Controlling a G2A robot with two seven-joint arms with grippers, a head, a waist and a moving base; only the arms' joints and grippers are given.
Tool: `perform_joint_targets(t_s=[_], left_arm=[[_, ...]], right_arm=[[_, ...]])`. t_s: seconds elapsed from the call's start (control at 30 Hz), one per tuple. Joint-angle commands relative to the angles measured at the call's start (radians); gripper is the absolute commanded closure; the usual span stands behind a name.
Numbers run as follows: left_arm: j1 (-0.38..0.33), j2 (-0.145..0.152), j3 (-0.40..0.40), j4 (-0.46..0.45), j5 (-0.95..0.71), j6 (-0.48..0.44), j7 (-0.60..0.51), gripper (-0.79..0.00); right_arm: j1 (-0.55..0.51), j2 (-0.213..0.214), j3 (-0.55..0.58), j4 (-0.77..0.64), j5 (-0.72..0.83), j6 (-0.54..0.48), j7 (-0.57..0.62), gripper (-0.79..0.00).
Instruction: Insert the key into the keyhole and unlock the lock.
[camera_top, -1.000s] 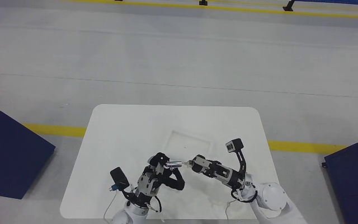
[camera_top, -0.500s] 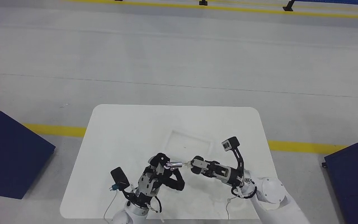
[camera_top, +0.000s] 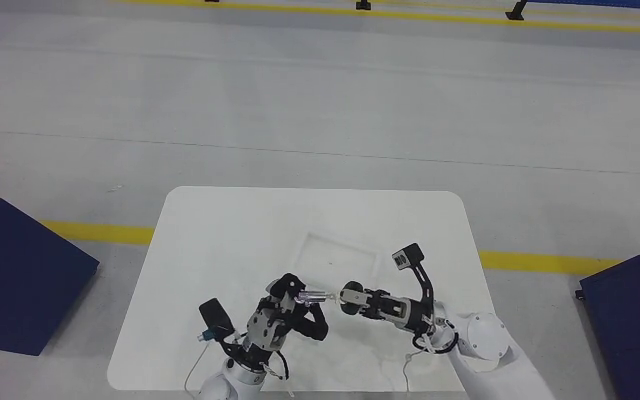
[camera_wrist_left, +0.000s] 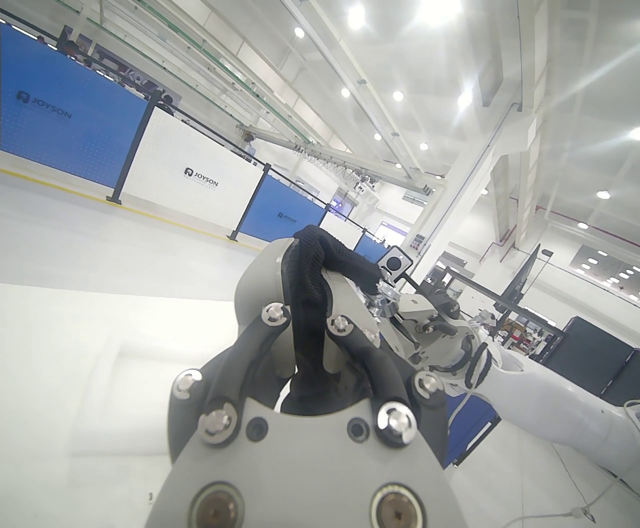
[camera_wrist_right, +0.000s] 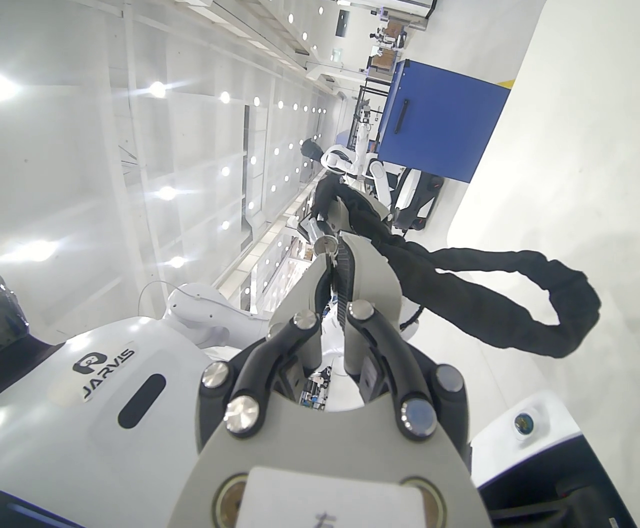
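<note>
My left gripper (camera_top: 295, 298) is shut on the lock, a silver cylinder (camera_top: 312, 295) with a black fabric-covered cable (camera_wrist_right: 505, 295), and holds it above the near part of the white table (camera_top: 200, 250). In the left wrist view the cable (camera_wrist_left: 310, 300) runs up between the fingers to the cylinder (camera_wrist_left: 384, 296). My right gripper (camera_top: 345, 296) faces the cylinder's free end and is shut on the small silver key (camera_wrist_right: 326, 243). The key's tip meets the cylinder's end (camera_wrist_right: 312, 229). How deep it sits is hidden.
A faint square outline (camera_top: 335, 255) marks the table's middle. Blue barriers (camera_top: 30, 270) stand on the floor to the left and right (camera_top: 615, 290) of the table. The cable's loop hangs free beside my left gripper.
The right arm's wrist has turned, and its camera mount has drifted left and slightly up. The key end stays at the cylinder. The left arm holds still.
</note>
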Motion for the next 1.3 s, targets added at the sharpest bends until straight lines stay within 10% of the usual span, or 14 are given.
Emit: perform_joint_targets(t_s=[0.0,0.87,1.27], left_arm=[[-0.002,0.001,-0.002,0.001,0.038,0.01,0.006,0.0],[-0.01,0.009,0.0,0.009,0.243,0.077,0.097,0.0],[-0.016,0.011,0.002,0.017,0.239,0.083,0.103,0.0]], right_arm=[[-0.006,0.003,0.006,-0.013,0.008,0.015,0.011,0.0],[-0.051,0.027,0.057,-0.095,0.227,0.505,0.058,0.0],[-0.059,0.026,0.045,-0.095,0.257,0.538,0.045,0.0]])
